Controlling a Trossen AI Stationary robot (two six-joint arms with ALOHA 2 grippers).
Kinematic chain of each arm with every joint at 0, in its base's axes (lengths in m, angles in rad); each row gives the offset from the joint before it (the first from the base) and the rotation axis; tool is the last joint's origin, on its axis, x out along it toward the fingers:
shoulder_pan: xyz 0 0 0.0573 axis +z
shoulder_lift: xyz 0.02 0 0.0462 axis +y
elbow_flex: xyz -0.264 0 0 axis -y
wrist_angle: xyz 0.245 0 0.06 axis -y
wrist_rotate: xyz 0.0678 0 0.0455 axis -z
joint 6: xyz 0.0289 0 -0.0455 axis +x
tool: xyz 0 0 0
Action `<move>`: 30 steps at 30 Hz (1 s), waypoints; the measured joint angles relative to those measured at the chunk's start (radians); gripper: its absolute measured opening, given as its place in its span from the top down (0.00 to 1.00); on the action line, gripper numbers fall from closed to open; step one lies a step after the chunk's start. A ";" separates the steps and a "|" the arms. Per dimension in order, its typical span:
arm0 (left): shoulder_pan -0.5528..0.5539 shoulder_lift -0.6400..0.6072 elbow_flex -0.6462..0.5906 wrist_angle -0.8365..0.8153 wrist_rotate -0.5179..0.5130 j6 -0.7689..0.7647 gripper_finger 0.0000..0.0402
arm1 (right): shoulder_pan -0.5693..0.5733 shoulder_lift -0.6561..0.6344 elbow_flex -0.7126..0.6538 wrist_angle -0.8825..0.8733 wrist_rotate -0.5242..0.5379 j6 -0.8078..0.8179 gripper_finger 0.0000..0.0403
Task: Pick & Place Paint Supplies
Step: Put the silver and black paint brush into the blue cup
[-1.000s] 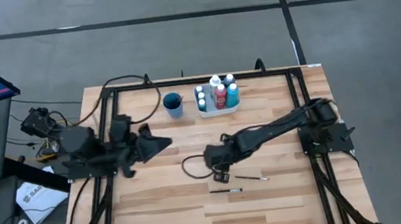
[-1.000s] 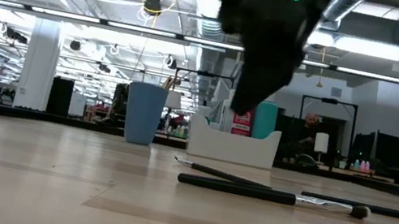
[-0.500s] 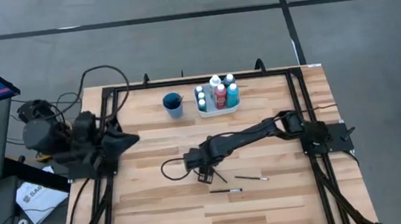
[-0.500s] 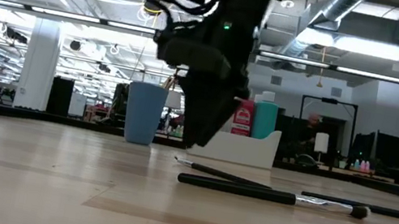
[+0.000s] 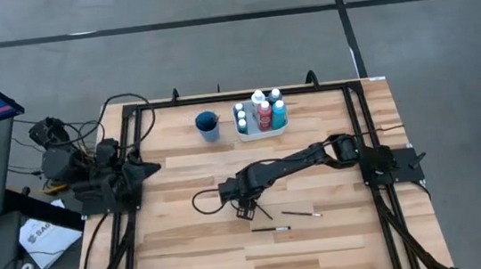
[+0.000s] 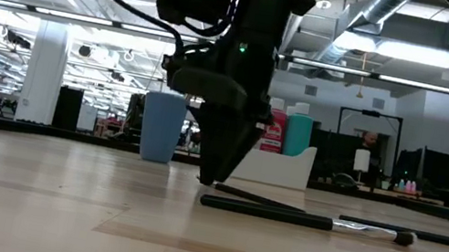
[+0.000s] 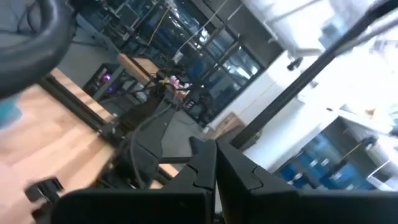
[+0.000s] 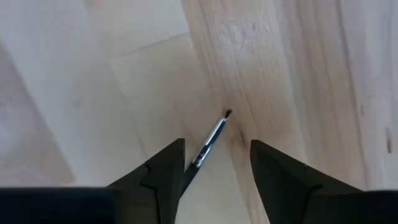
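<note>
So the right gripper [image 5: 247,211] is down low over the table [image 5: 191,256], fingers spread with a paintbrush [image 8: 208,144] lying right between them — not pinched yet as far as I can see. Looks like the grab step for a loose brush. Two more brushes [image 5: 271,229] lie just beside it on the wood. The paint bottles [image 5: 262,112] already sit in the white tray [image 5: 263,133] next to the blue cup [image 5: 207,125]. Next move probably needs a bit more drop and a clean squeeze on that thin handle — easy to miss. The left gripper [image 7: 214,163] is shut, parked off at the table's left edge.
</note>
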 joint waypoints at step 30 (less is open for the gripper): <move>0.001 -0.120 -0.031 -0.298 -0.085 -0.227 1.00 | -0.005 0.023 -0.015 0.006 -0.075 0.113 0.60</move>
